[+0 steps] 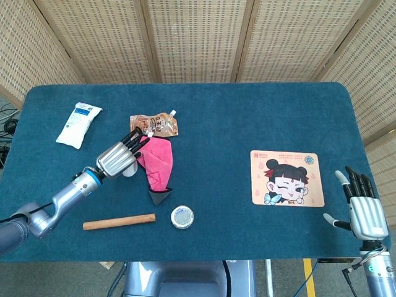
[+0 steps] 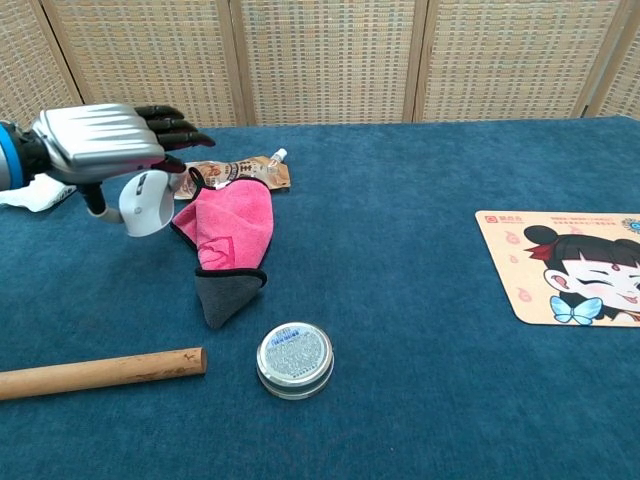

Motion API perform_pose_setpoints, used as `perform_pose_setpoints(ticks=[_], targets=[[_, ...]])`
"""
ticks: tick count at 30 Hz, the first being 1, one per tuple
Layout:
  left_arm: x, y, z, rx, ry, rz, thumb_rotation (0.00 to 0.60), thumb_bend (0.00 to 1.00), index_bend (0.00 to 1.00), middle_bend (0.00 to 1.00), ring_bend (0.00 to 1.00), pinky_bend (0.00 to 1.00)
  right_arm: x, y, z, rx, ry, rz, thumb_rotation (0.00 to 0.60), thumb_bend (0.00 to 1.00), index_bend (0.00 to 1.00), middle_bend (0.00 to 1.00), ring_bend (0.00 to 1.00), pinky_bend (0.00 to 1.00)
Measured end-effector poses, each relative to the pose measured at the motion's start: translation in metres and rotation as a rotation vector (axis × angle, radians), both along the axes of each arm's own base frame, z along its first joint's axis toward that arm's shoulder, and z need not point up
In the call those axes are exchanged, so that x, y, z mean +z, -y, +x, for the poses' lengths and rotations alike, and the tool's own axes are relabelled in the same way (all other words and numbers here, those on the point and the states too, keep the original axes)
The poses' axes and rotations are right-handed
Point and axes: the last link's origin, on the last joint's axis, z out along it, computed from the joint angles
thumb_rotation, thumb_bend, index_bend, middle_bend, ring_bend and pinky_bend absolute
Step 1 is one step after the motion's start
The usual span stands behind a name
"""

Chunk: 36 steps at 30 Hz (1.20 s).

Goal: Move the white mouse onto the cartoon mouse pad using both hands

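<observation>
The left hand (image 2: 100,145) is holding the mouse (image 2: 145,203) above the bench near the pink cloth (image 2: 225,235), while the right hand (image 1: 362,207) is waiting open beside the pad (image 1: 286,178), far from it.

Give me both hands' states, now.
Left hand: holding the white mouse.
Right hand: open, holding nothing.

Head view overhead; chest view low, nearer
</observation>
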Motion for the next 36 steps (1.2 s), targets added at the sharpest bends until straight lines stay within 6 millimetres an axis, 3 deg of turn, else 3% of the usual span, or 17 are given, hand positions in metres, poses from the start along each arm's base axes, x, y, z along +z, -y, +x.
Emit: perform_pose_setpoints(ticks=[5,13,27,36], targets=[[-0.006,-0.007,0.036,-0.062,0.029,0.001,0.600,0.24,0.65,0.00,0.00,0.00,0.002,0.001,-0.002,-0.005,0.012,-0.003,0.600,0.00,0.00,0.00,0.00,0.00],[-0.033,-0.009,0.096,-0.148,0.060,-0.026,0.600,0.24,0.65,0.00,0.00,0.00,0.004,0.001,-0.004,-0.011,0.031,0.004,0.600,0.00,0.00,0.00,0.00,0.00],[-0.087,0.008,0.165,-0.351,0.026,-0.106,0.600,0.24,0.65,0.00,0.00,0.00,0.011,0.004,-0.013,-0.036,0.075,-0.002,0.600,0.00,0.00,0.00,0.00,0.00],[-0.118,0.023,0.188,-0.507,-0.032,-0.161,0.600,0.24,0.65,0.00,0.00,0.00,0.016,0.003,-0.021,-0.060,0.081,-0.016,0.600,0.00,0.00,0.00,0.00,0.00]])
